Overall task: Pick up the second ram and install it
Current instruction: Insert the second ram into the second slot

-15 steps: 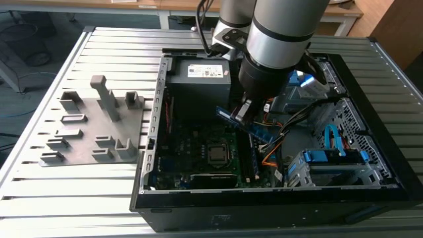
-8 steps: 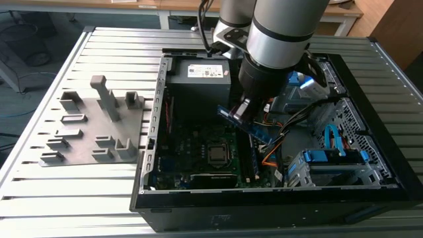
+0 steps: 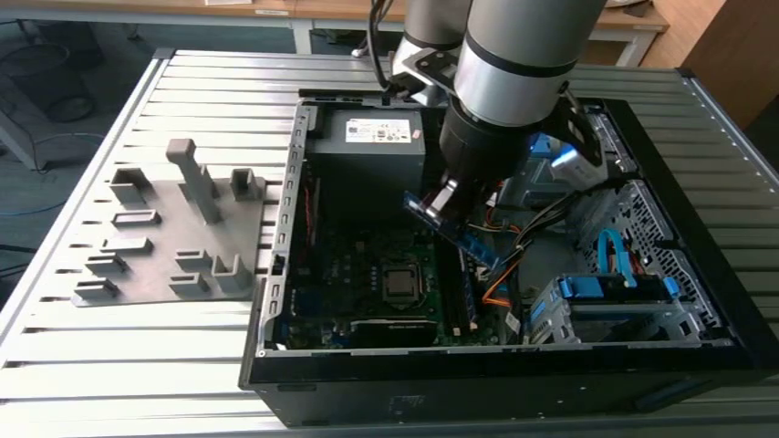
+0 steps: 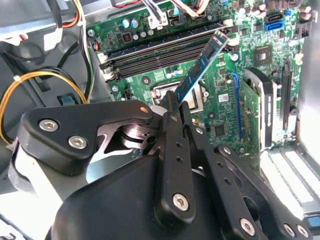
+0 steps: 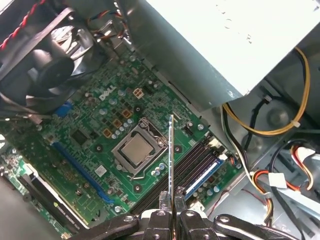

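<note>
Item: black two-fingered hand (image 5: 171, 200). I log it pinching the middle part of the second ram (image 5: 171, 160), a thin blue-green memory stick with small black chips.

Location: centre of the exterior view. The stick hangs tilted in the air above the green motherboard (image 3: 365, 265) inside the open black computer case (image 3: 487, 392), near the long black memory slots (image 4: 165, 50), and is not seated.

Also listed: grey plastic holder tray (image 3: 159, 265) with upright blocks, at the exterior view's left on the ribbed metal worktop (image 3: 122, 365), beside the case.
</note>
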Robot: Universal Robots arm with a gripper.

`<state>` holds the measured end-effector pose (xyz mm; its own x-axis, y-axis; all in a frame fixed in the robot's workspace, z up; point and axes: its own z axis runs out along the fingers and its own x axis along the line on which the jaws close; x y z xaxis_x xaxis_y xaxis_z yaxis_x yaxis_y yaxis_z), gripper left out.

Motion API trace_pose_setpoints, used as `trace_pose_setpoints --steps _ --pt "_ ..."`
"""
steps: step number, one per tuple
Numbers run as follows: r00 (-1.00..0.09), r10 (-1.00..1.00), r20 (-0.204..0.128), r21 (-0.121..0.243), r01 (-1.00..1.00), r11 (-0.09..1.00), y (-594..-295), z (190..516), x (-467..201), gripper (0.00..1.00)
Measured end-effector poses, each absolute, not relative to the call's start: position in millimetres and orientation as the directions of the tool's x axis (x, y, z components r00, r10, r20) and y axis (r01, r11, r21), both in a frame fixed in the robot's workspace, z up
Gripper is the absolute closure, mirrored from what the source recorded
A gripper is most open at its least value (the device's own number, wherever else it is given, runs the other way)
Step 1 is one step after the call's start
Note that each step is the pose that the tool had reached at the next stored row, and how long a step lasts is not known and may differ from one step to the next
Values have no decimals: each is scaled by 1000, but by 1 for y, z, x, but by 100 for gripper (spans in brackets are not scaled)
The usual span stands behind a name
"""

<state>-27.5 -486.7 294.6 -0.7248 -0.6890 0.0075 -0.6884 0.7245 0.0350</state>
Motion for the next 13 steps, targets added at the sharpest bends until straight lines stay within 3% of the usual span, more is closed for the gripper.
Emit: trace_pose_setpoints --steps 13 --pt "-804 -594 11 31 -594 804 -487 294 -28 86"
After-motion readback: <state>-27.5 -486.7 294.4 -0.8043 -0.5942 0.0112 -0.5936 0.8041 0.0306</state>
